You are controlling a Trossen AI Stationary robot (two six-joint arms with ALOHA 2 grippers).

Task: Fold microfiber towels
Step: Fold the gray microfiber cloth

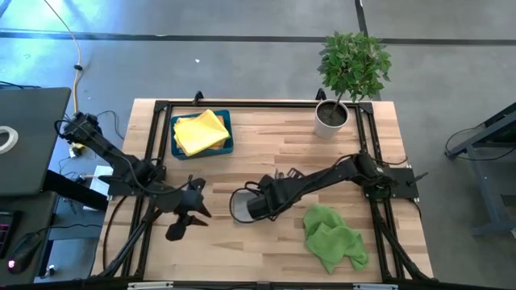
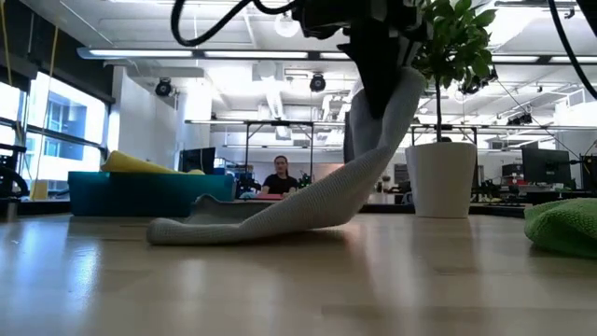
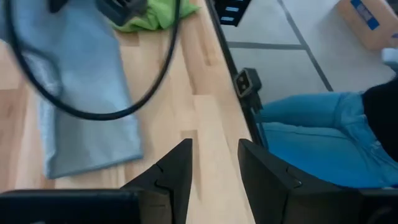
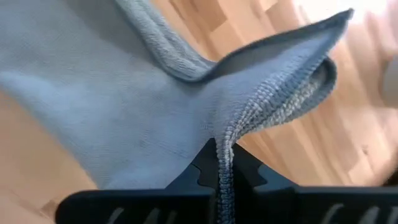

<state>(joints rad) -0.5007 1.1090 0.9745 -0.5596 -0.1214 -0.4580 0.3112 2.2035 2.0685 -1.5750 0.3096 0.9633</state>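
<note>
Now I am lifting the grey towel with my right gripper pinching its edge. Yellow towels are lying done at eleven o'clock; the green towel at five is waiting.

Grey towel is showing plain pale grey with a looped, ribbed stitch along its edge; it is reading bluish grey in the left wrist view. Green towel is looking bright lime, no pattern. Yellow towel is sitting in a dark teal tray. Table is showing light wood in butcher-block strips of mixed tan, with a black frame. Both arms are looking black, fingers included. Plant is showing green leaves in a white pot. Floor is looking grey with dark lines. Blue fabric past the table edge, possibly jeans.
</note>
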